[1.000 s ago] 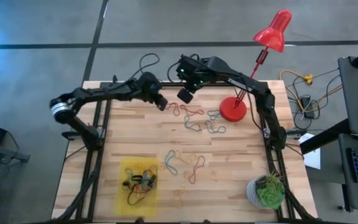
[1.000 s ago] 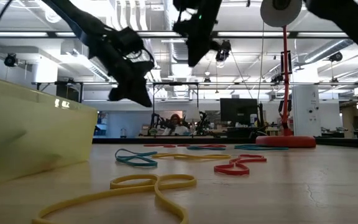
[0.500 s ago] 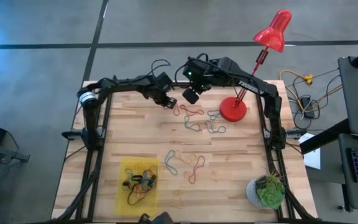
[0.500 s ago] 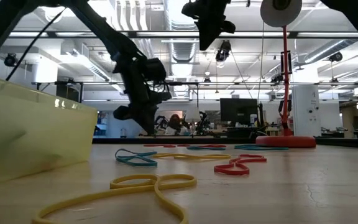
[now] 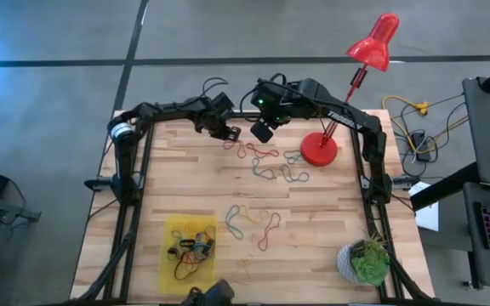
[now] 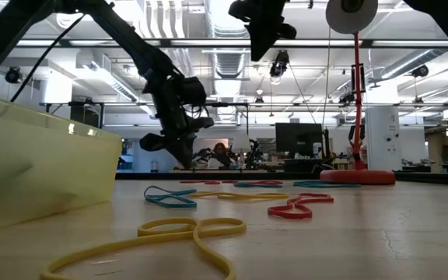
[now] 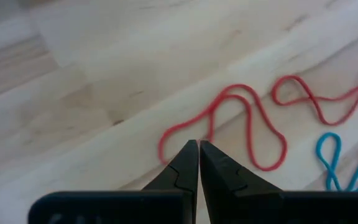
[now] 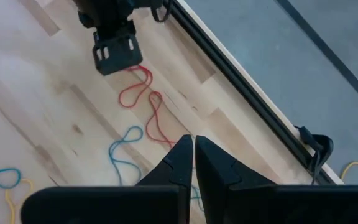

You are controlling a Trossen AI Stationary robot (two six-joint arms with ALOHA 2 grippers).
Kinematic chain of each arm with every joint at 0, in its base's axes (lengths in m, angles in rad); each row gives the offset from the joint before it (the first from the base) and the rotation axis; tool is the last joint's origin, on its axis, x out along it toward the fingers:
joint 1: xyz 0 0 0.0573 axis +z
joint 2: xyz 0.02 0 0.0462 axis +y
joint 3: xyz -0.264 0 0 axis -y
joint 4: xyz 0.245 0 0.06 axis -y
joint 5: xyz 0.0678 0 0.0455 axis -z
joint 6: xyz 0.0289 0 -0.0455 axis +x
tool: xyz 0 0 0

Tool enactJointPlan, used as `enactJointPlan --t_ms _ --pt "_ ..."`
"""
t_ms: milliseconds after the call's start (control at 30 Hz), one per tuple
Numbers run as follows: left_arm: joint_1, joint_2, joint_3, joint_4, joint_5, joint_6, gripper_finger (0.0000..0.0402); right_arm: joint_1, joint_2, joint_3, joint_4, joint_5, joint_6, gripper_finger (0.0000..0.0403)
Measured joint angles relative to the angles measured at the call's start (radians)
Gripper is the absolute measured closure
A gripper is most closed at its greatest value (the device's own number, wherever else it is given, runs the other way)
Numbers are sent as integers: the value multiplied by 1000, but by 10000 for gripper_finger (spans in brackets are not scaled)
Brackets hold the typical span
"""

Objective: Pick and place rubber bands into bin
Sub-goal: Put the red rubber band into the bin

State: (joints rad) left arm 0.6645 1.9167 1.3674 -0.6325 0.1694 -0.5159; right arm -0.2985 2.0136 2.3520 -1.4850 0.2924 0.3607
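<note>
Swung inward to the table's far edge, clenched empty left gripper (image 5: 230,133) above thin red rubber bands (image 7: 229,121), grasp pending; right gripper (image 5: 260,132) likewise clenched.

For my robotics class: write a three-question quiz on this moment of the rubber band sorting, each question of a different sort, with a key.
1. True or false: the left claw is shut and holds nothing.
2. Which object stands at the table's far right side? A) red desk lamp B) kettle C) toolbox
3. Fill in: the yellow bin already holds several rubber ____.

Key:
1. True; its fingers meet above a red rubber band lying on the wooden table.
2. A.
3. bands; the right claw is also shut.
</note>
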Motion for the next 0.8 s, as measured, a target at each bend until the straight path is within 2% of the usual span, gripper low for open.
enactJointPlan --t_ms 200,300,533,600,700,800 --pt "17 0 7 -6 42 -17 402 0 0 0 6 30 0 394" --pt "17 0 20 -5 110 -53 402 0 0 0 8 33 0 394" --pt "15 -2 51 49 545 -31 402 0 0 0 8 33 6 394" --pt "14 -3 52 87 634 -29 402 0 2 0 8 32 6 394" --pt "15 -10 50 98 615 -24 402 -6 2 -9 -4 -16 -10 394" --pt "18 -37 48 42 463 -3 402 -25 2 -32 -2 -117 -18 394"
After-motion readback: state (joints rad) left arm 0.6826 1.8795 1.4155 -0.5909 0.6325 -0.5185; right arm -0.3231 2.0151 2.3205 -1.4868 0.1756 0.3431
